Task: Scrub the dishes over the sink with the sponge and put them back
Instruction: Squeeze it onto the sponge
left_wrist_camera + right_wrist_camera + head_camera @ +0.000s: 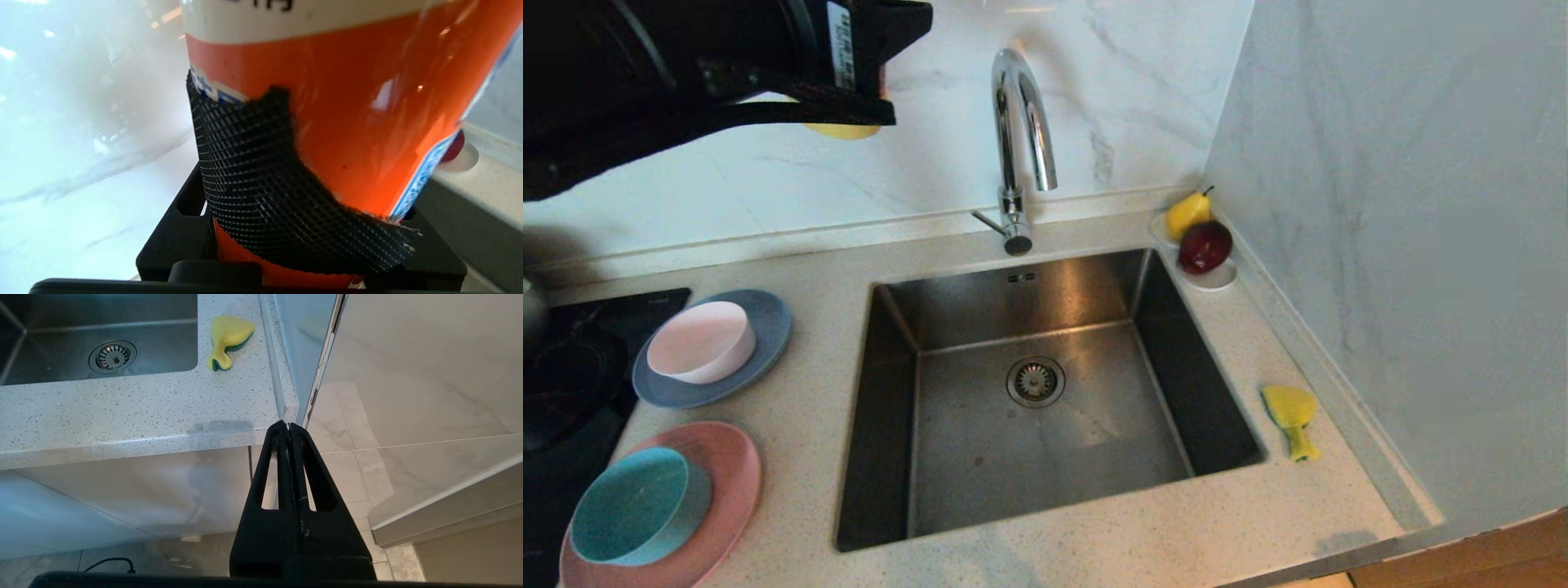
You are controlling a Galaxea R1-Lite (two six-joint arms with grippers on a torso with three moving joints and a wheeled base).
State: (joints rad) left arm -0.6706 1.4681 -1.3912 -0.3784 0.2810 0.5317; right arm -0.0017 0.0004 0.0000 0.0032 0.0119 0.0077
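No text reads clearly; the orange bottle (367, 102) bears cut-off, perhaps black, lettering.

Tap (1023, 139), pear (1187, 214) and red apple (1205, 247) on saucer (1217, 280)

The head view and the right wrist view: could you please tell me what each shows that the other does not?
Only the head view shows the dishes, a bowl on a plate and a teal bowl on a pink plate, plus the tap, the fruit and the raised left tool holding something. Only the right wrist view shows the shut right tool, low in front of the counter, and the floor. Both show the sink and the sponge.
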